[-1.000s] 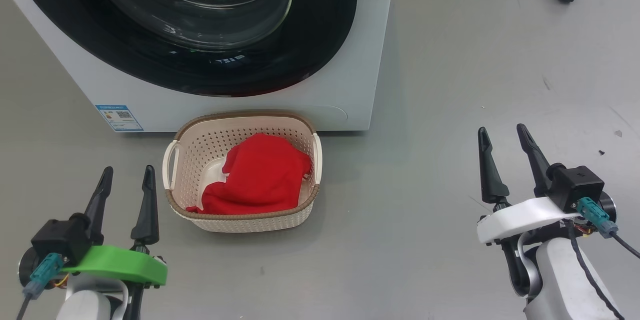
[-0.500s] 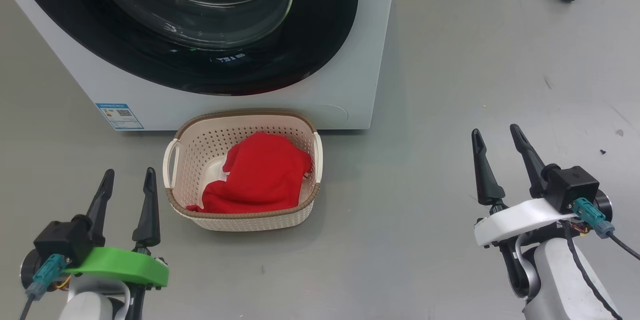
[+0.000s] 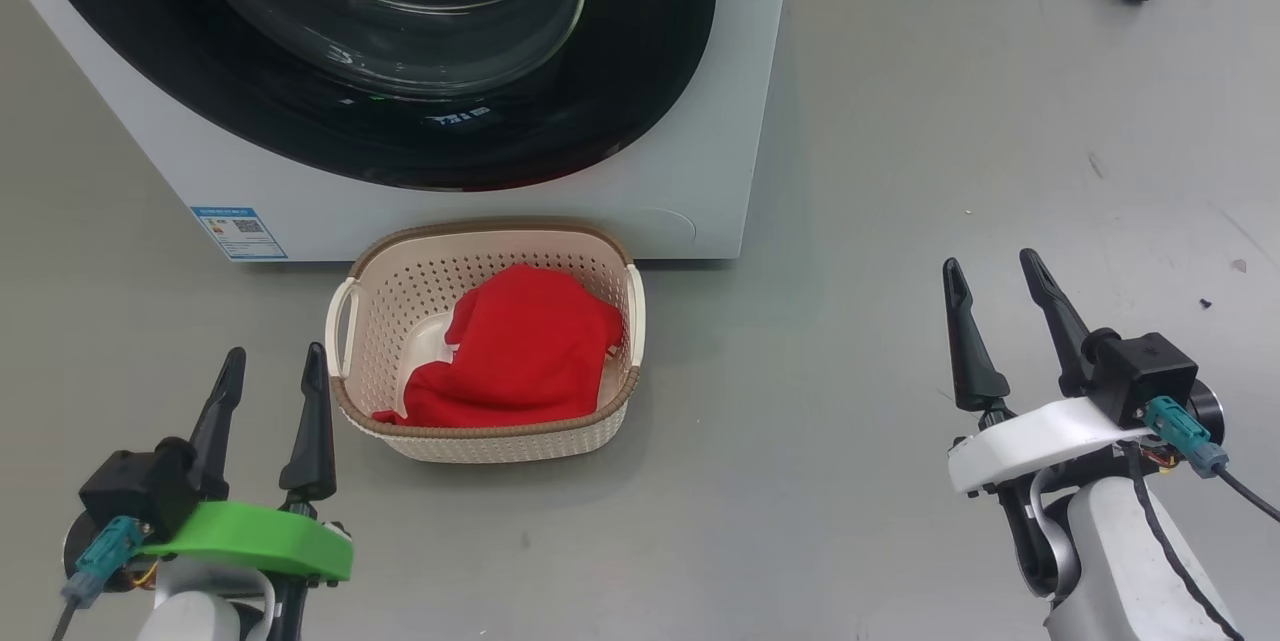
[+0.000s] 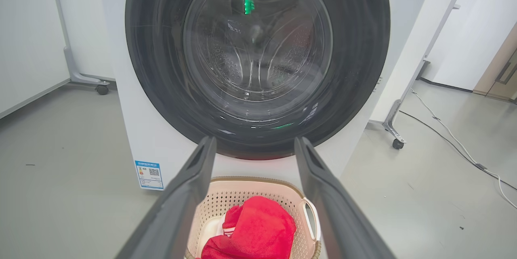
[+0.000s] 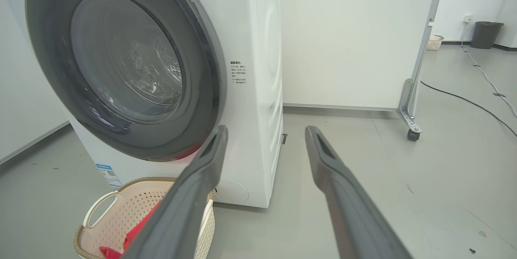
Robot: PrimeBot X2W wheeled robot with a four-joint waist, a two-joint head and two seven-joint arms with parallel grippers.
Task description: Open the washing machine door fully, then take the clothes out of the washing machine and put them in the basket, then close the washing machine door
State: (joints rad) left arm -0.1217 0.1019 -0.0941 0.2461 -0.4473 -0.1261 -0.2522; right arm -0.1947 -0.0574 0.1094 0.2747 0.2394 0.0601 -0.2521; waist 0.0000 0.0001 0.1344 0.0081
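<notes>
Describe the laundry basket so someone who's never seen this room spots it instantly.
Find the big white washing machine with its round black-rimmed door. On the grey floor directly in front of it sits the basket. It is the one cream, perforated, brown-rimmed container, with red clothes inside.

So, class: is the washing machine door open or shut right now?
Shut. The washing machine door sits flush against the white front of the washing machine, with no gap showing.
</notes>
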